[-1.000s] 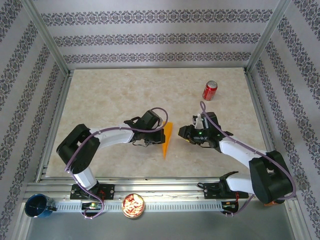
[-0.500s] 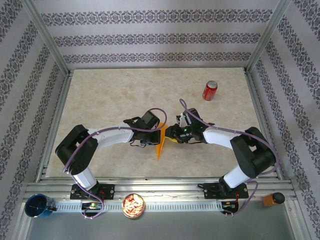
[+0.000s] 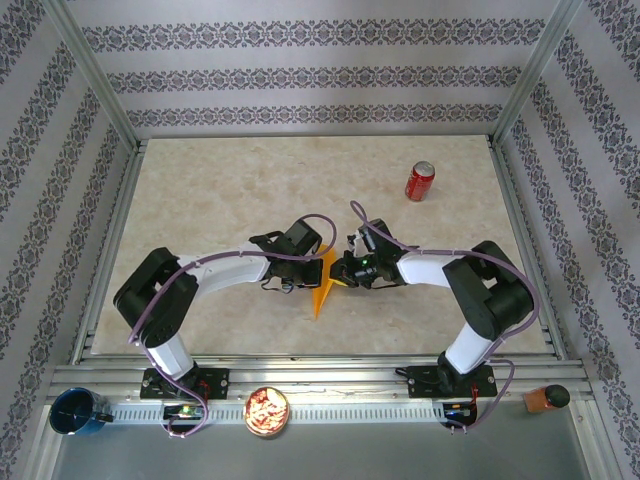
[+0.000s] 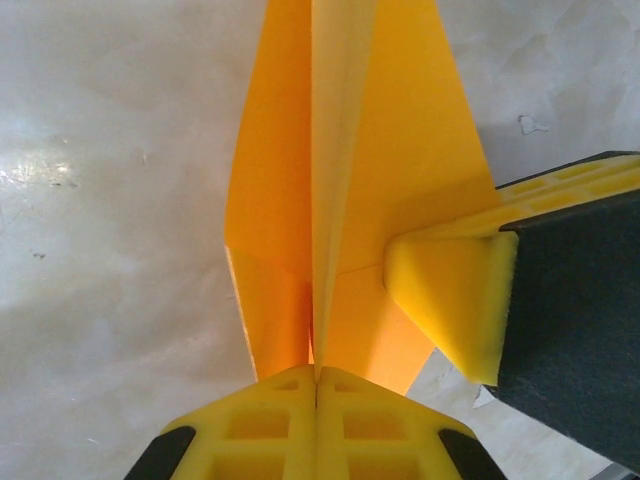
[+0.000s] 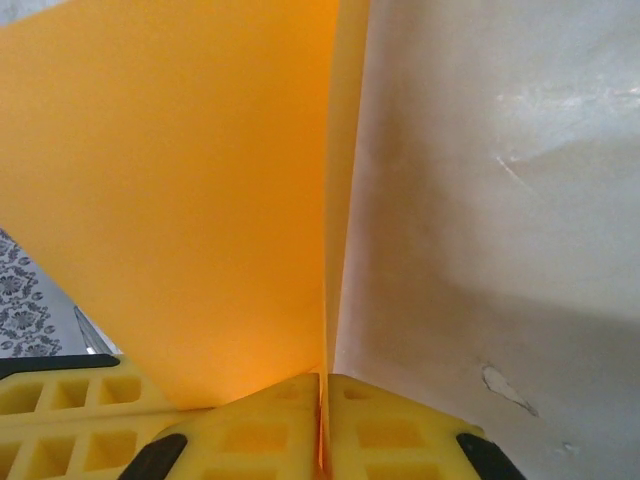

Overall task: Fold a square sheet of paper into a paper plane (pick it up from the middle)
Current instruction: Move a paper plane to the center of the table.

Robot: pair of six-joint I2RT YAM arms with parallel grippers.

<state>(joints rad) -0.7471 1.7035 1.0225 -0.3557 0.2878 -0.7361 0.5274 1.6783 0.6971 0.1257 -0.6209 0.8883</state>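
The square sheet of paper is folded into a slim orange-yellow paper plane point(image 3: 322, 287) near the middle of the table, its point toward the near edge. In the left wrist view the paper plane point(image 4: 350, 150) stands with its centre ridge upright and wings spread. My left gripper point(image 4: 317, 372) is shut on that ridge. My right gripper point(image 5: 325, 380) is shut on a thin edge of the paper plane point(image 5: 200, 200), which rises straight from its jaws. From above, the left gripper point(image 3: 316, 264) and right gripper point(image 3: 340, 272) meet at the plane from either side. A right finger point(image 4: 450, 300) presses beside the wing.
A red soda can point(image 3: 419, 181) stands at the far right of the marble table point(image 3: 200, 200). On the near rail are a blue cup point(image 3: 75, 412), a snack bowl point(image 3: 267, 411) and an orange object point(image 3: 545, 398). Patterned walls enclose the table.
My right arm swung left from the table's right half to the plane and its gripper closed on the paper. The left gripper kept its hold; the plane shifted slightly left.
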